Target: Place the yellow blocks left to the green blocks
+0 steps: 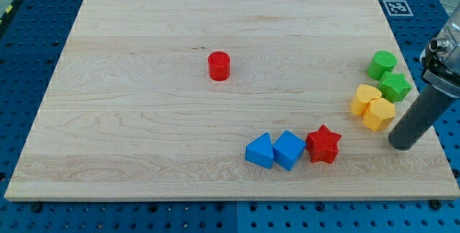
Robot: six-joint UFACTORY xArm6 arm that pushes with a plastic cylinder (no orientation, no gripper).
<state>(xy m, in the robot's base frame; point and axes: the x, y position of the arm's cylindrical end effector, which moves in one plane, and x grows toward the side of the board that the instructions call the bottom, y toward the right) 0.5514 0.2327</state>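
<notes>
Two yellow blocks sit near the board's right edge: a rounded yellow one (364, 98) and a yellow hexagon-like one (379, 113) just below and right of it, touching. Two green blocks lie above them: a green one (382, 64) at the top and a green star-like one (395, 87) touching the yellow pair from the upper right. My tip (402, 145) rests on the board just right of and below the lower yellow block, a small gap apart. The dark rod slants up to the view's right.
A red cylinder (219, 66) stands near the board's middle. A blue triangle-like block (260, 151), a blue cube-like block (289, 149) and a red star (323, 144) lie in a row at the lower middle. The wooden board (144, 132) sits on a blue perforated table.
</notes>
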